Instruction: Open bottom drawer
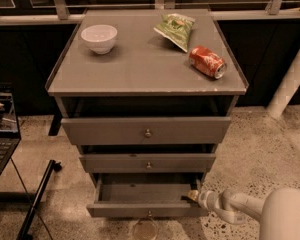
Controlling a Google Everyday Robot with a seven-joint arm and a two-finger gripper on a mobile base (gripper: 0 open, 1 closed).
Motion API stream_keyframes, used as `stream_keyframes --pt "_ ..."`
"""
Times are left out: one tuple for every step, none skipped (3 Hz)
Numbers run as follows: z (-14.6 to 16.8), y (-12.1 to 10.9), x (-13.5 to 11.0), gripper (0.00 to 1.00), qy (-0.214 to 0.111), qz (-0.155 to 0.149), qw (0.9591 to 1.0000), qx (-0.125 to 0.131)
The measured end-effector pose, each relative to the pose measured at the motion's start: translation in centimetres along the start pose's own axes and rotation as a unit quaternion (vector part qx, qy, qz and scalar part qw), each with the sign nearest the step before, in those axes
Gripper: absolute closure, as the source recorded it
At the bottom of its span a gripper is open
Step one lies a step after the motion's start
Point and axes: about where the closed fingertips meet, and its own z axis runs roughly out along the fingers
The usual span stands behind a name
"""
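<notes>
Grey all over
My pale jaws sit at the right corner of the grey bottom drawer [140, 210]; white bowl [99, 37], green bag [175, 29], red can [207, 62].

Light: dim, warm brown, from above.
Table [140, 69]: top brightest, faint sheen.
Shadows: deep under the top and behind.
Hand [192, 196]: shaded, at right front corner of the bottom drawer [130, 210].

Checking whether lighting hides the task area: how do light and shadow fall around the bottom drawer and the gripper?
Camera view: dim, warm light overall; the cabinet top is evenly lit, with no strong glare. Camera view: the bottom drawer stands open, its inside shaded yet readable, and the gripper at its right end looks pale against it.
</notes>
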Motion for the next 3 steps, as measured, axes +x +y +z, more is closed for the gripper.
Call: stream_keyframes --pt "-0.3 0.2 -0.1 1.00 0.002 -0.001 1.0000 -0.001" --pt "-0.6 -0.4 2.8 1.00 0.023 0.006 0.9992 -0.031" --pt "-0.7 -0.1 2.4 1.00 0.023 0.006 0.9992 -0.031"
